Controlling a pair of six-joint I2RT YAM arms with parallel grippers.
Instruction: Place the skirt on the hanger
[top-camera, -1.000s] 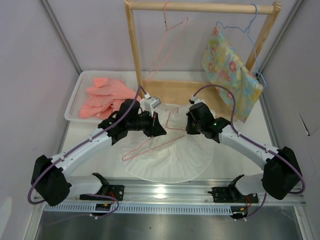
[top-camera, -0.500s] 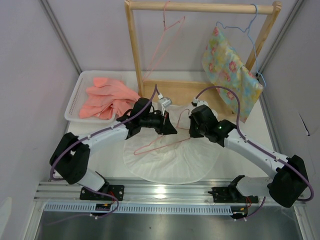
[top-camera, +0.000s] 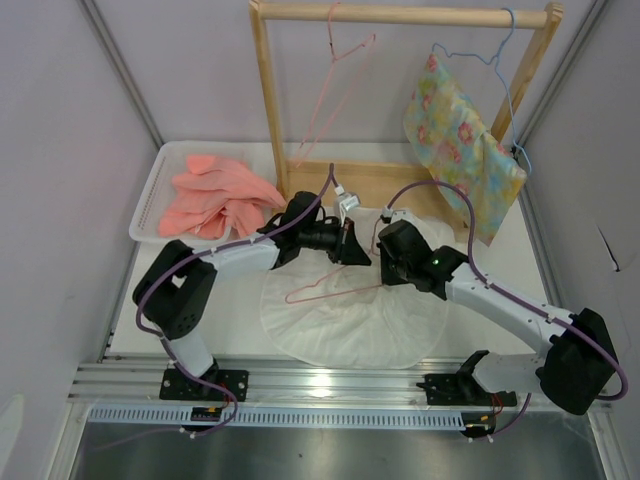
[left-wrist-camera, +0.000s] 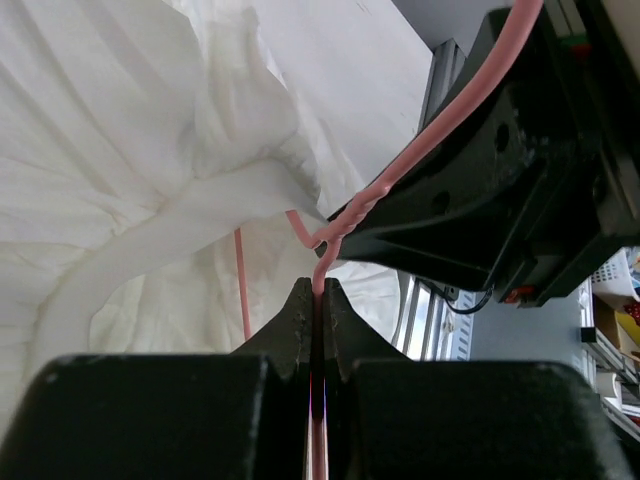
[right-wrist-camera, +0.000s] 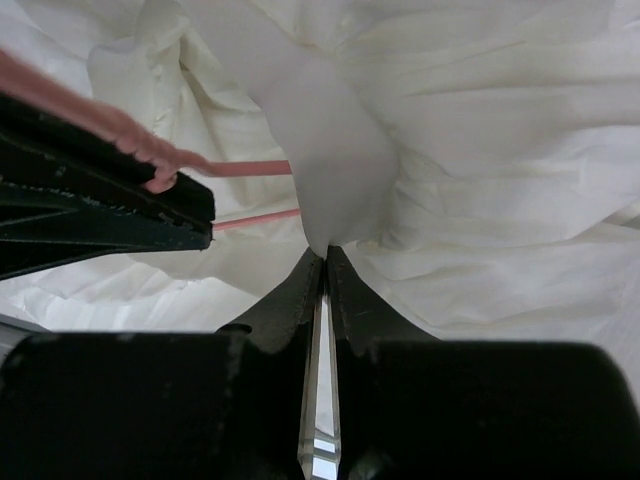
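White desk (top-camera: 225, 312) sat between grey walls, left end effector (left-wrist-camera: 318, 290) gripped hanger (top-camera: 330, 285), right end effector (right-wrist-camera: 324, 255) pinched skirt (top-camera: 350, 325), wooden rack (top-camera: 268, 100) stood behind.

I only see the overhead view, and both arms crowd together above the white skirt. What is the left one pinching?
Observer: Its wrist camera shows the left fingers shut on the hanger, right by its twisted neck.
Operator: And the right one?
Observer: The right fingers are shut on a fold of the skirt at its waist.
Operator: Is the hanger inside the skirt?
Observer: Partly, it seems: in the right wrist view two of its wires run in under that fold.
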